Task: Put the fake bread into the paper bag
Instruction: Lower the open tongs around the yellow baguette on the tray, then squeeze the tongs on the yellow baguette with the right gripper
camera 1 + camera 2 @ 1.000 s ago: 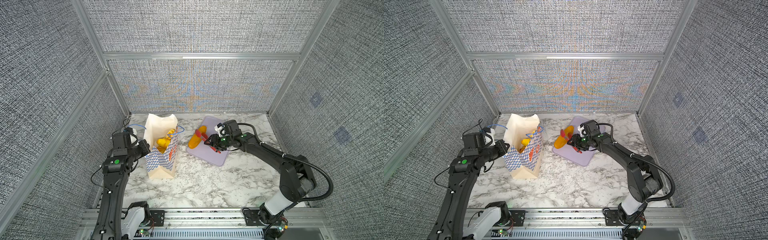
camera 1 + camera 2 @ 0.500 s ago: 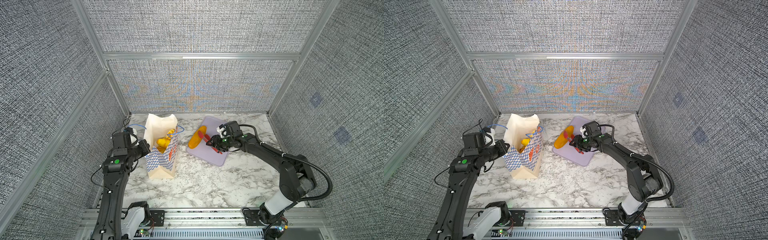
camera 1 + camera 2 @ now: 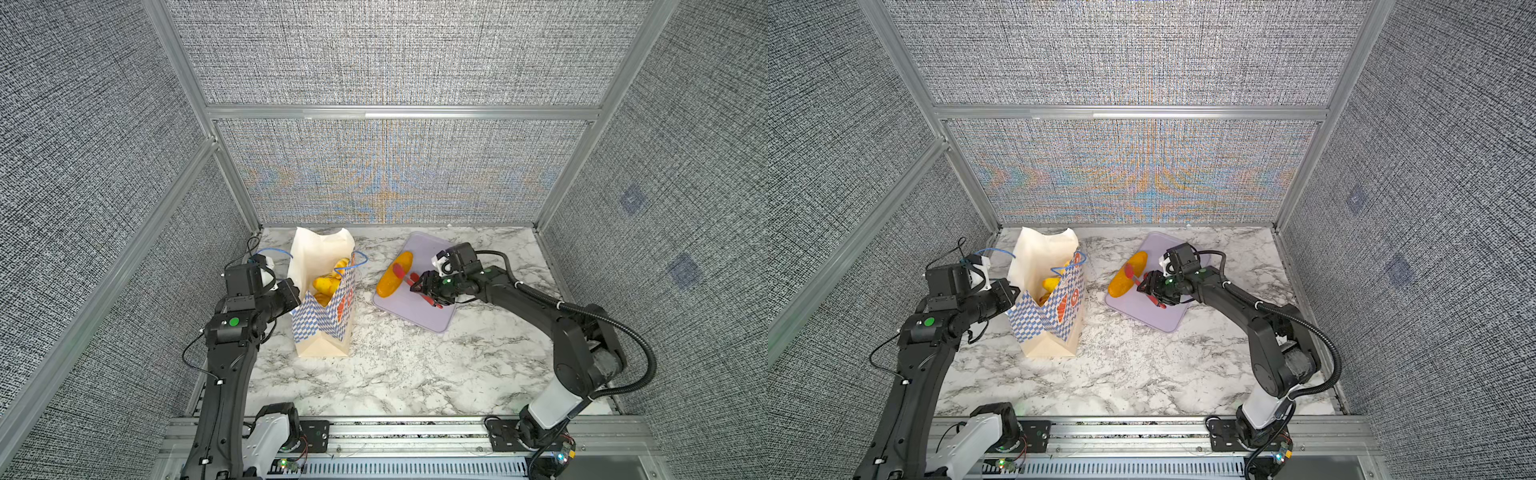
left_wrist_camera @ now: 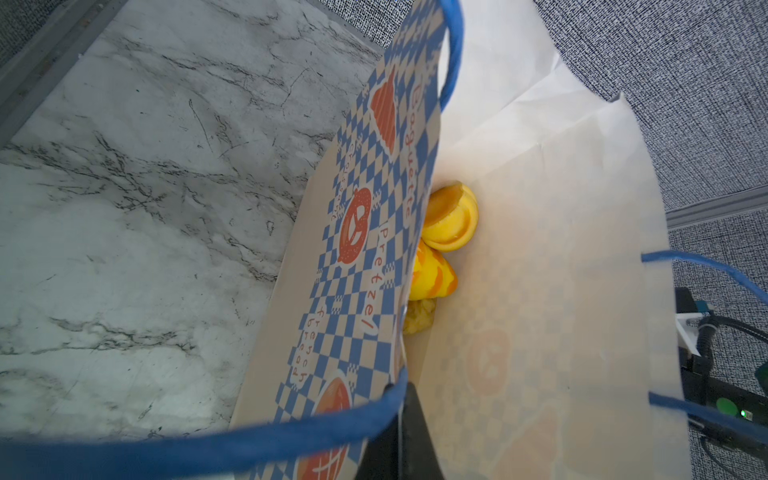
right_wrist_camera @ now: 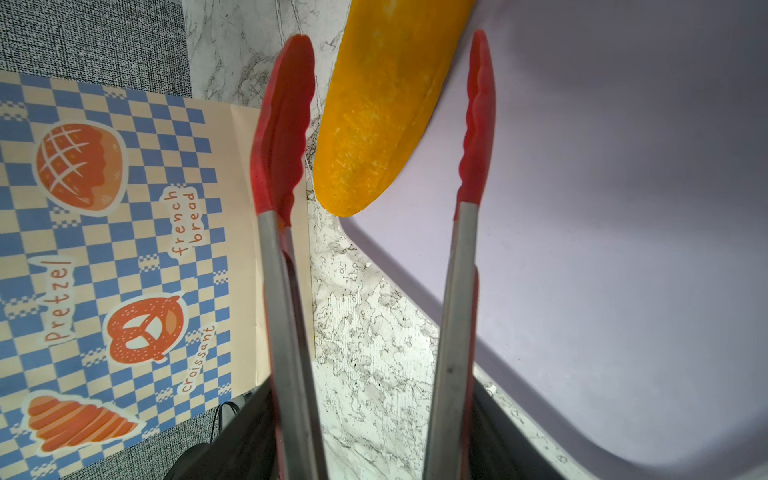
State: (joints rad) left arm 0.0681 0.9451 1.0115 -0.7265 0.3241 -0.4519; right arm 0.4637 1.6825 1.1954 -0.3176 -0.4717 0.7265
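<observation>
The paper bag [image 3: 322,328], left of centre in both top views, is matt paper, creased at its folds, printed outside and plain cream inside. Its handles [image 4: 208,446] are thin blue cord. The buns [image 4: 451,220] inside it look like glossy yellow plastic. The long loaf [image 5: 374,124] has a duller, finely grained orange skin. It lies on a tray [image 3: 415,316] of smooth lavender plastic with a soft, matt finish. The tongs [image 5: 457,291] have brushed metal shafts and matt red rubbery tips with scalloped edges. The table [image 3: 395,374] is smooth, marble-patterned and faintly shiny. The walls [image 3: 374,62] look like coarse grey woven cloth, framed by brushed metal bars [image 3: 399,112].
</observation>
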